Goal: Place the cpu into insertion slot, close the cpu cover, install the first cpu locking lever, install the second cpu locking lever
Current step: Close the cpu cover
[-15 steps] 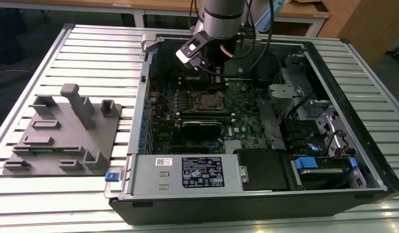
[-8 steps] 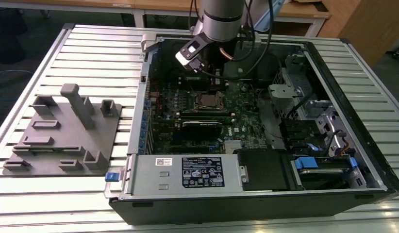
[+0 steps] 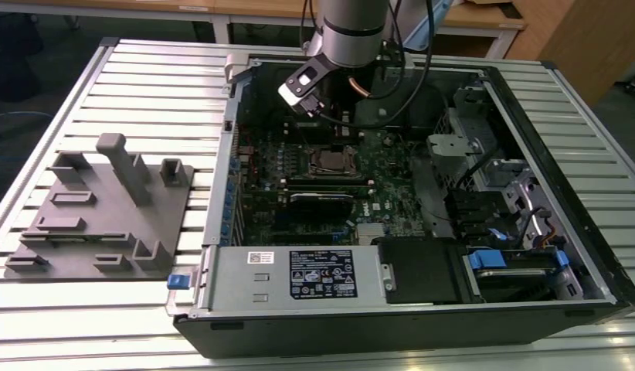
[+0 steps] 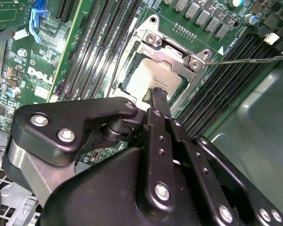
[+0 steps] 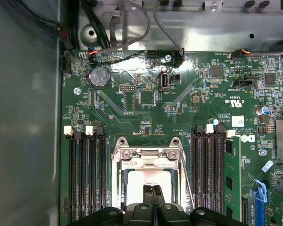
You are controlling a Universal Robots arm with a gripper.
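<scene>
My jaws are clenched, tips at the cpu (image 4: 148,77), seated in the insertion slot (image 3: 330,171) centre of the exterior view. The cpu cover (image 5: 148,154) lies down over it; black label (image 3: 323,274) lower centre.

The silver-grey cpu (image 4: 146,77) sits flat in the insertion slot (image 3: 333,161), just 12 o'clock of the exterior view's middle. The silvery cpu cover (image 5: 148,154) lies lowered, framing it.
</scene>
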